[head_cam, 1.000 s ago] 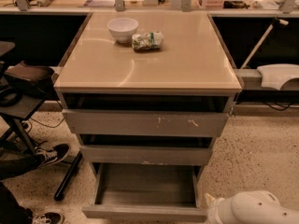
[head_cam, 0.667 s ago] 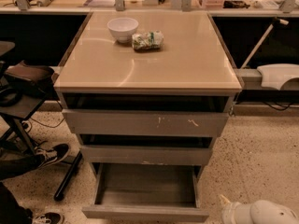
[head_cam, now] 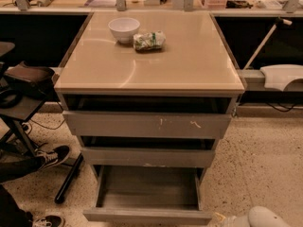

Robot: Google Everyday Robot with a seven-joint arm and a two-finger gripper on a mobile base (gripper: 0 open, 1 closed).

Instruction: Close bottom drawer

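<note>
Speckled floor (head_cam: 255,160) surrounds a grey drawer unit with a tan counter (head_cam: 189,65), seen from the front and above in the single camera view. Near the counter's back-left corner stands a white bowl (head_cam: 124,29), and just beside it, toward the middle of the back edge, lies a crumpled green-and-white packet (head_cam: 149,40). Below the counter's front edge, three grey drawers step outward. The top drawer (head_cam: 147,125), widest and marked with white scratches, is slightly open. The middle drawer (head_cam: 147,157) is narrower and also slightly open. The bottom drawer (head_cam: 147,215), lowest and narrowest, is pulled out farthest, its slim flat front near the lower picture edge and its shallow box exposed behind it. The gripper (head_cam: 258,218) shows only as a white rounded form at the lower right, on the floor side of the bottom drawer's right front corner and close to it; contact, and whether it is spread or closed, cannot be told. Off the counter's left edge are a black chair base (head_cam: 66,186) and two dark sneakers (head_cam: 52,156).
</note>
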